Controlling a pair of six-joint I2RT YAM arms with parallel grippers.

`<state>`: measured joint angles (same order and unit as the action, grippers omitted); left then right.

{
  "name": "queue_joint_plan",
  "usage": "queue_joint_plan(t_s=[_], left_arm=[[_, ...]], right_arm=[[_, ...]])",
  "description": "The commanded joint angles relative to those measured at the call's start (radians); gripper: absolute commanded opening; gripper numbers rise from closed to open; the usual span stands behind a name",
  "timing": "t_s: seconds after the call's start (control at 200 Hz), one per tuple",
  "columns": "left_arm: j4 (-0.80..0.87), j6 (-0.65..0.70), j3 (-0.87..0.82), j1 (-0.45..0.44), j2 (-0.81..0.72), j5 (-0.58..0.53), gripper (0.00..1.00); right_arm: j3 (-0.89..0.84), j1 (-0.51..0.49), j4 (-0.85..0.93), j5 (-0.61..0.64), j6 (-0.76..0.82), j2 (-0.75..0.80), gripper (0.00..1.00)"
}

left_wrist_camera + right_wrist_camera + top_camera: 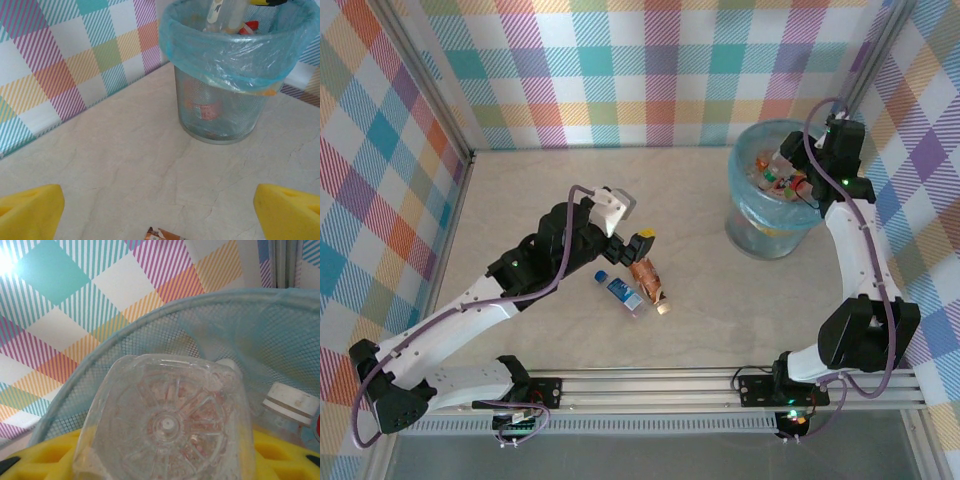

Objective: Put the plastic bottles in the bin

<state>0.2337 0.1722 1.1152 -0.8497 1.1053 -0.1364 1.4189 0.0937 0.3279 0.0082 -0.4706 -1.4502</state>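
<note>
Over the bin (760,228), right jaws grip a clear bottle (165,430) above other bottles (290,405).

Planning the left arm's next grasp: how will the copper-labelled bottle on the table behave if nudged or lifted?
The copper-labelled bottle lies on its side, so a sideways nudge would probably roll it, perhaps against the blue-labelled bottle beside it. It is small, so likely light; its round, smooth body may slip.

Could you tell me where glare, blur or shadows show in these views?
Top external: evenly lit, sharp, faint shadows. Left wrist: the bin is crisp, the near yellow fingers blur. Right wrist: glare at top left, the clear bottle close and soft.
</note>
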Motion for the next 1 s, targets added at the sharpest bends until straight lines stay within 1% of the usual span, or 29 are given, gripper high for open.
queue_joint_plan(t_s=[0.0, 0.09, 0.175, 0.22, 0.275, 0.31, 0.42, 0.49, 0.685, 0.88, 0.925, 0.995], left_arm=[[-0.02, -0.013, -0.008, -0.012, 0.006, 0.002, 0.97], [-0.02, -0.011, -0.009, -0.012, 0.008, 0.003, 0.97], [-0.02, -0.01, -0.009, -0.012, 0.009, 0.006, 0.97], [-0.02, -0.01, -0.008, -0.013, 0.01, 0.008, 0.97], [-0.02, -0.008, -0.007, -0.013, 0.011, 0.008, 0.97], [-0.02, -0.008, -0.006, -0.013, 0.012, 0.008, 0.97], [-0.017, -0.006, -0.001, -0.013, 0.015, 0.01, 0.97], [-0.013, -0.006, 0.001, -0.013, 0.015, 0.012, 0.97], [-0.011, -0.011, 0.003, -0.012, 0.017, 0.019, 0.97], [-0.011, -0.016, 0.01, -0.012, 0.031, 0.022, 0.97], [-0.011, -0.016, 0.012, -0.013, 0.035, 0.022, 0.97], [-0.011, -0.019, 0.015, -0.012, 0.041, 0.024, 0.97]], right_arm=[[-0.018, 0.02, -0.068, -0.09, -0.099, -0.011, 0.51], [-0.044, 0.024, -0.117, -0.101, -0.122, -0.015, 0.52], [-0.042, 0.025, -0.119, -0.11, -0.135, -0.019, 0.54], [-0.038, 0.026, -0.117, -0.118, -0.141, -0.02, 0.6], [-0.028, 0.024, -0.102, -0.133, -0.143, -0.023, 0.74], [-0.015, 0.025, -0.082, -0.137, -0.14, -0.024, 0.79], [-0.005, 0.026, -0.049, -0.108, -0.119, -0.006, 0.86], [0.002, 0.026, -0.03, -0.075, -0.088, 0.01, 0.87], [0.014, 0.025, 0.036, 0.01, -0.002, 0.047, 0.85], [0.009, 0.022, 0.066, 0.034, 0.05, 0.083, 0.79], [0.007, 0.019, 0.067, 0.038, 0.057, 0.096, 0.75], [-0.008, 0.008, 0.032, 0.011, 0.063, 0.111, 0.61]])
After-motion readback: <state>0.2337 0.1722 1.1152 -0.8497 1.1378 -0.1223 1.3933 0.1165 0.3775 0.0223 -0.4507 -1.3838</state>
